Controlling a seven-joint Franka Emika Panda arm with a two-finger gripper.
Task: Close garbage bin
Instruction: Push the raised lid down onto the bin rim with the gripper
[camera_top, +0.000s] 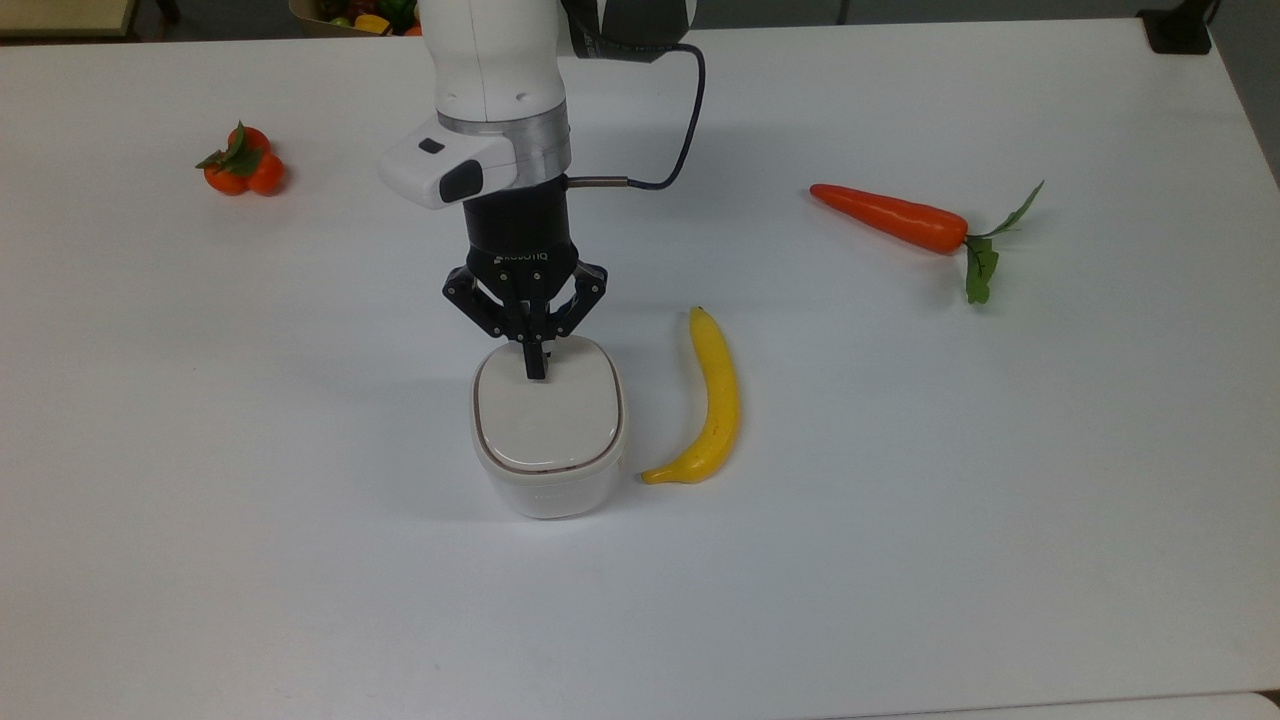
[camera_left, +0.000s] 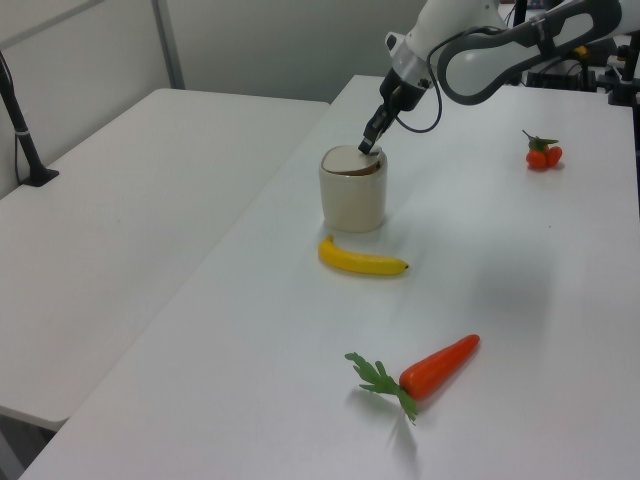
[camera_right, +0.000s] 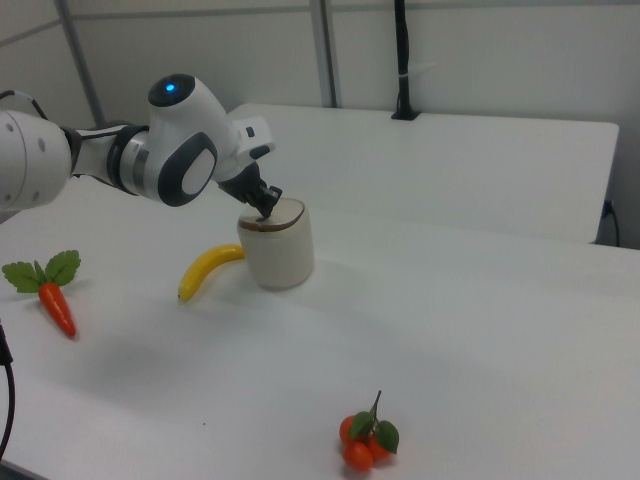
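The white garbage bin (camera_top: 548, 478) (camera_left: 352, 200) (camera_right: 277, 256) stands mid-table. Its beige lid (camera_top: 548, 415) (camera_left: 350, 160) (camera_right: 272, 216) lies almost flat on the rim, with a thin dark gap still showing under it in the left view. My gripper (camera_top: 536, 371) (camera_left: 367, 147) (camera_right: 265, 212) is shut, its black fingertips pressed together and touching the lid's far edge in the top view. The lid's dark button is hidden.
A yellow banana (camera_top: 712, 400) (camera_left: 361, 260) (camera_right: 208, 268) lies just beside the bin on the top view's right. An orange carrot (camera_top: 895, 218) (camera_left: 428, 367) (camera_right: 52, 298) lies further off. Small tomatoes (camera_top: 241, 164) (camera_left: 543, 154) (camera_right: 364, 441) sit at the top view's far left. The arm's cable (camera_top: 680, 140) hangs behind the wrist.
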